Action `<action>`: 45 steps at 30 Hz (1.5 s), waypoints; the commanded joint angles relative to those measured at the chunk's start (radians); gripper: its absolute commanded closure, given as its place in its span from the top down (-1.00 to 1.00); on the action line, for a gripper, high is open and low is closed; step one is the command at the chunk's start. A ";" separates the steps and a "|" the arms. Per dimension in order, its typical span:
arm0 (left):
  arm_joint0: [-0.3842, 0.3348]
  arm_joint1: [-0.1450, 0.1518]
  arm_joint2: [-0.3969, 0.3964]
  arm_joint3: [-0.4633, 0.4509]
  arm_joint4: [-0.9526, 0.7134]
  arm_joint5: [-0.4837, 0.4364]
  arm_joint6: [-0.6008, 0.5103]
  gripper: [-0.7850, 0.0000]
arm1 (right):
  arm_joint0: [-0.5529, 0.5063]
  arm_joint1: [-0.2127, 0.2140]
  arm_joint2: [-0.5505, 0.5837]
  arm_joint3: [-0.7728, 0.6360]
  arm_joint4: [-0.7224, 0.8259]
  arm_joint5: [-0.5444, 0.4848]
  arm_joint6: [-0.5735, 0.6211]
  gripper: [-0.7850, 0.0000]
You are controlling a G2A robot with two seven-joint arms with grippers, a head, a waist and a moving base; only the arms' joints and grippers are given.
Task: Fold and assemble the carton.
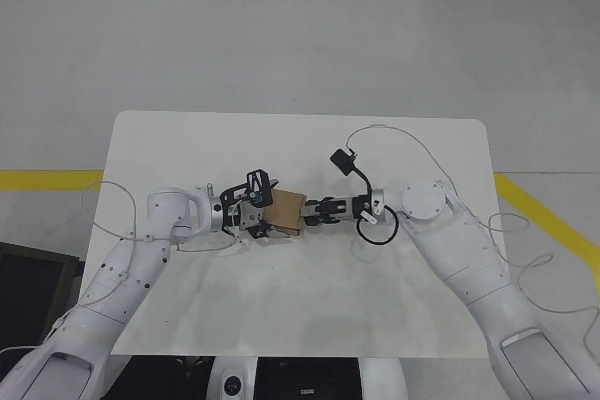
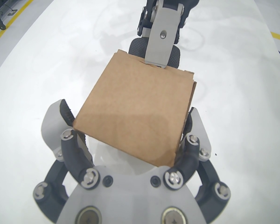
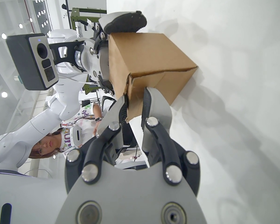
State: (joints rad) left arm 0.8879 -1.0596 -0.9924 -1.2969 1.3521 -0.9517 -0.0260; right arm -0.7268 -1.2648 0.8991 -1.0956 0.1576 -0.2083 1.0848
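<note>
The carton [image 1: 285, 210] is plain brown cardboard, squared up into a box with one end seam ragged and slightly gaping. It sits at the centre of the top view on the white desk [image 1: 380, 300]. The left gripper [image 1: 254, 208] has its fingers open around the carton's sides. The right gripper [image 3: 136, 101] has its fingers pinched on the opposite end's edge.

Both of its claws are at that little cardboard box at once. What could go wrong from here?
1. The right gripper pinches one wall of the carton beside a gaping corner seam. A pull there could tear or open it further.
2. The left gripper is open around the carton's sides near one end, so the box might slip free or get crushed.
3. With both arms on one box, uneven motion could twist it out of shape.
</note>
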 commanded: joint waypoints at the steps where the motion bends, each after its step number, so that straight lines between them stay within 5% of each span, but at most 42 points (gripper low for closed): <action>1: 0.000 0.000 0.000 0.000 0.000 0.001 -0.001 1.00 | -0.010 0.005 0.014 -0.013 0.000 -0.001 0.001 -0.65; 6: 0.000 0.000 0.000 0.001 -0.001 -0.001 -0.004 1.00 | -0.035 0.018 0.046 -0.049 -0.004 0.005 0.004 -0.73; 9: 0.000 0.000 0.001 0.001 -0.001 -0.001 -0.004 1.00 | -0.048 0.024 0.058 -0.065 -0.011 0.014 0.004 -1.00; 36: -0.001 0.001 -0.007 0.002 -0.005 0.001 -0.005 1.00 | -0.013 0.001 -0.001 -0.012 0.017 -0.001 0.018 -1.00; 45: 0.035 0.027 -0.096 -0.061 -0.078 -0.059 -0.037 1.00 | -0.052 0.026 0.078 -0.044 0.027 -0.082 0.001 -1.00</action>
State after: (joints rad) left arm 0.9130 -1.0389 -1.0682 -1.3408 1.2868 -1.0018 -0.0547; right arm -0.7731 -1.2413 0.9682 -1.1369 0.1757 -0.2631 1.0845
